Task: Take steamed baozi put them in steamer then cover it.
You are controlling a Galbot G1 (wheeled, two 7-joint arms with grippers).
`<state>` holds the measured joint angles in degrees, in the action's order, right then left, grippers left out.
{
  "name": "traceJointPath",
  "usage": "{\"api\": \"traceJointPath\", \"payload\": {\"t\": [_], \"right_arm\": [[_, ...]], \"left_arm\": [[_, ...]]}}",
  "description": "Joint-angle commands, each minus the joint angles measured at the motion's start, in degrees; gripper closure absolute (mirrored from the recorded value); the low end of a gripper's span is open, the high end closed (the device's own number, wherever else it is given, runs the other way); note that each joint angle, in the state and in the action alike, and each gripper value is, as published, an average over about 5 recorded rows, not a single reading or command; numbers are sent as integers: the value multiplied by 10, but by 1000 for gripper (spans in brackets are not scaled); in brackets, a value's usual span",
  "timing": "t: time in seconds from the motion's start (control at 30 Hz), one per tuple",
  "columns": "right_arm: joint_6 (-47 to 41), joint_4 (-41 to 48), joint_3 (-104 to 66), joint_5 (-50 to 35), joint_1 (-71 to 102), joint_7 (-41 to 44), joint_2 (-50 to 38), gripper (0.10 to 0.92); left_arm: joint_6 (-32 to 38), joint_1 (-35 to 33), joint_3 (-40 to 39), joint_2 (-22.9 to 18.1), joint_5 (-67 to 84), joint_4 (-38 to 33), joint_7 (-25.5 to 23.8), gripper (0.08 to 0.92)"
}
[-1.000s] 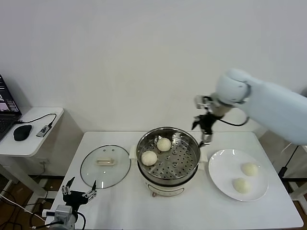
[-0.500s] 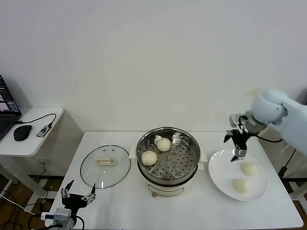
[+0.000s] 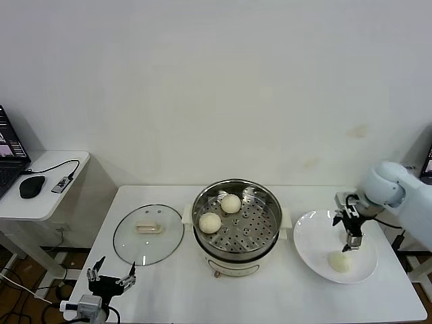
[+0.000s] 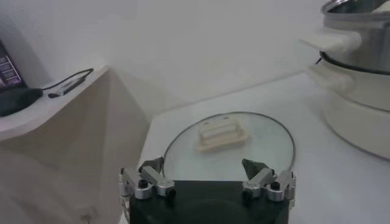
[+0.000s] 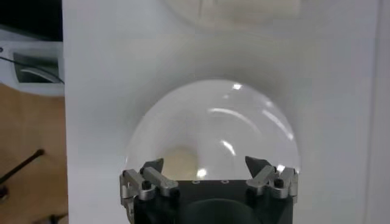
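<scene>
White tabletop (image 3: 270, 297) against a plain white wall (image 3: 216, 88); side desk (image 3: 40, 196) with mouse (image 3: 31, 187) far left. Right hand (image 3: 352, 243) spread apart above the plate (image 3: 310, 246); left hand (image 3: 108, 277) spread apart, parked at the near-left edge.

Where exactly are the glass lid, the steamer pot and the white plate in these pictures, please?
glass lid (image 3: 148, 234), head view, on the glass beside its cream handle.
steamer pot (image 3: 237, 184), head view, on the far steel rim.
white plate (image 3: 312, 237), head view, on a bare part of its left side.
</scene>
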<state>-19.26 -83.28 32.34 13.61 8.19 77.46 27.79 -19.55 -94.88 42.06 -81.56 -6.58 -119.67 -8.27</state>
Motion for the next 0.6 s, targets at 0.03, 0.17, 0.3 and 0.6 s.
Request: {"api": "traceJointPath", "payload": {"t": [0.03,0.17,0.3,0.6], "right_arm": [[16,30,-56,41,84,-3,7,203],[18,32,-64,48,99,-2,11,203],[21,34,-77,53,118,-5,14,203],[24,49,-89,60,137,-21,32,203]], "left_arm": [[0,0,0,0,-3,4,0,177],[0,0,-1,-2,-4,4,-1,177],[1,2,-3,-2,-6,7,-1,177],[1,-1,-2,-1,-6,9,-1,177]]}}
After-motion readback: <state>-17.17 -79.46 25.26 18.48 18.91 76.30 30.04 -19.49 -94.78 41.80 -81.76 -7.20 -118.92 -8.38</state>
